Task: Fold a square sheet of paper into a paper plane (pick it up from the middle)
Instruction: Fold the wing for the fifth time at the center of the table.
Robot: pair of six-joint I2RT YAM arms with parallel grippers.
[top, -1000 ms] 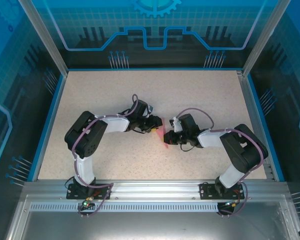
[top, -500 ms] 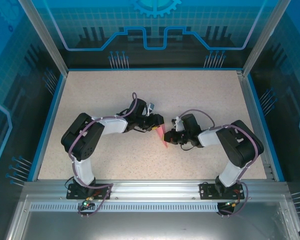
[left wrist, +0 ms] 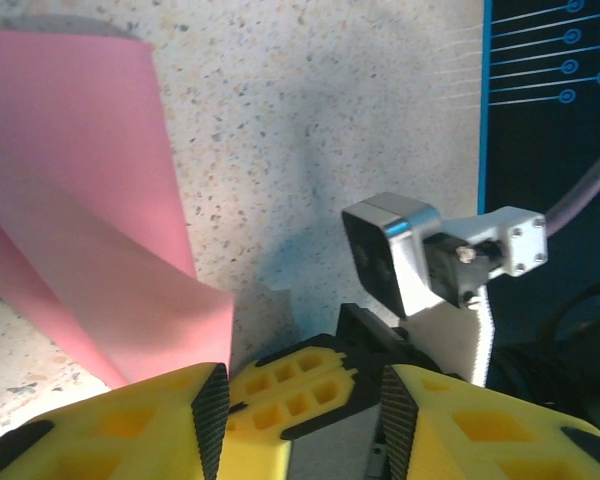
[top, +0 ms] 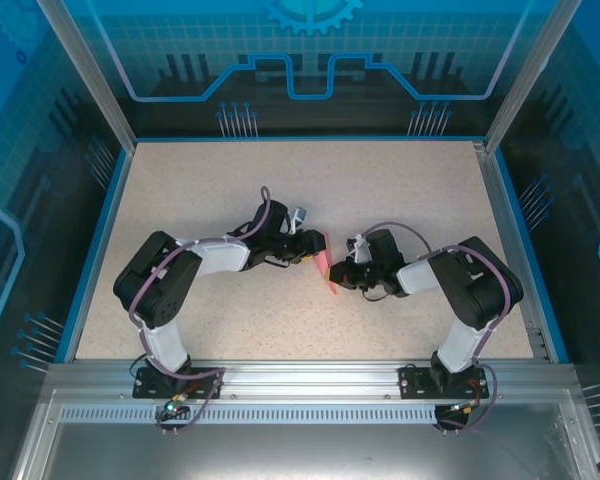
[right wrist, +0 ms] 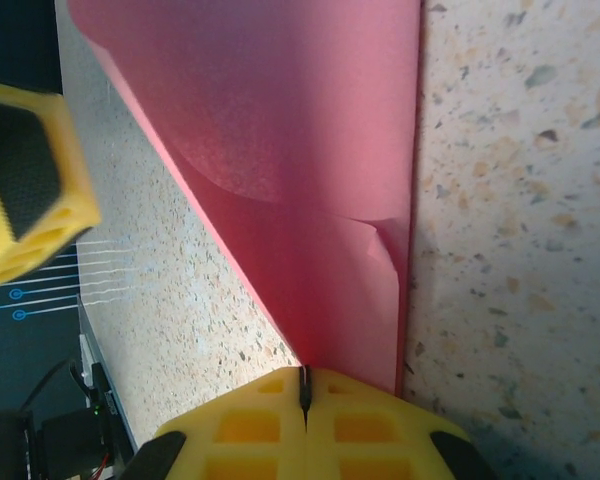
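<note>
The pinch nearest us worries me most. The right claw (right wrist: pixel 305 400) has only a narrow bite on one end of the pink sheet (right wrist: pixel 280 150), and there is a small pucker in the paper just above its fingers. If that arm pulls or twists, I'd expect the thin sheet to crumple or tear there. It could also slip out and let the fold spring open. A little further across, the left claw (top: pixel 308 246) is crowded close to the right one. A careless sweep could knock the raised flap askew or bump the other claw, and the crease would come out crooked.

The right claw is pressed fully together, clamped on the sheet, with paper coming out from between its fingers. The sheet lies part folded on the desk (top: pixel 230 190), midway between the two arms, one flap lifted. The left claw stands partly apart with no paper between its fingers. One finger (right wrist: pixel 25 200) sits just beside the sheet's edge, and I can't tell whether it touches.
</note>
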